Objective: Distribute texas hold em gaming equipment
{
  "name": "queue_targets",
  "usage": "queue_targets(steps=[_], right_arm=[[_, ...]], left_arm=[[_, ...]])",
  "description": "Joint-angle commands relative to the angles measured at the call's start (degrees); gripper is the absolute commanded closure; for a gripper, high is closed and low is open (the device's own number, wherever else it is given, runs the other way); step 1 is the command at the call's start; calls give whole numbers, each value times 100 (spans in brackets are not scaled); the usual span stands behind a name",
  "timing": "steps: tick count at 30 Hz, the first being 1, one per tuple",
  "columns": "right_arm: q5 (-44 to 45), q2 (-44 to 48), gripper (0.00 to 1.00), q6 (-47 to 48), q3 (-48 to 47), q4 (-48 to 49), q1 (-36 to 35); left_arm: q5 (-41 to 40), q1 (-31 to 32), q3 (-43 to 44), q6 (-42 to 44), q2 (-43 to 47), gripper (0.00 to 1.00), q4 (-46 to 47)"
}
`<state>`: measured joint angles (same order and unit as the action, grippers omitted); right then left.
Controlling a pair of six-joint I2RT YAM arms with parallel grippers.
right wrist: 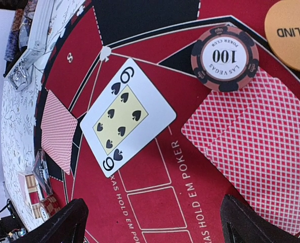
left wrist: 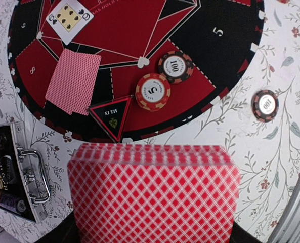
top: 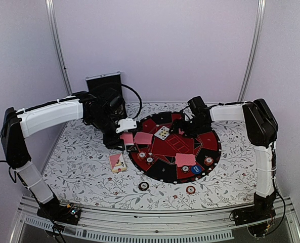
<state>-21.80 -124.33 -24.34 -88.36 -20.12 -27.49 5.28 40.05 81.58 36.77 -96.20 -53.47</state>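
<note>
My left gripper is shut on a stack of pink-backed playing cards, held just off the left rim of the round red-and-black poker mat. The stack hides its fingers in the left wrist view. A six of spades lies face up on the mat. Face-down cards lie to its right, and more face-down cards to its left. My right gripper hangs open over the mat's printed boxes, holding nothing. A 100 chip and an orange blind button lie nearby.
The small pink card box lies on the flowered cloth left of the mat. Two chips sit on the cloth in front. A blue button rests on the mat's near edge. The silver-edged black case stands behind my left arm.
</note>
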Motion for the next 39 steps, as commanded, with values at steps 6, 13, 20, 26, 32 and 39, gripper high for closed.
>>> queue_targets(steps=[6,13,20,26,32,39], right_arm=[[449,-158,6,-326,-15,428,174],[669,-89,8,-317,-65,481,183],[417,730,8,-329,401,708,20],[-800,1554,6,-1059,1097,1519,-339],[-1989,1582,5,-2223,1729,2937,-871],[-2537,1104,5,-3130,1607,3918,-1396]], left_arm=[[43,-58,173,-30,146,100,-10],[9,-59,165,-13,163,100,-25],[8,-59,181,-12,145,100,-24],[8,-59,215,-19,124,100,-2],[46,-55,261,-64,94,100,38],[109,-49,329,-98,85,100,56]])
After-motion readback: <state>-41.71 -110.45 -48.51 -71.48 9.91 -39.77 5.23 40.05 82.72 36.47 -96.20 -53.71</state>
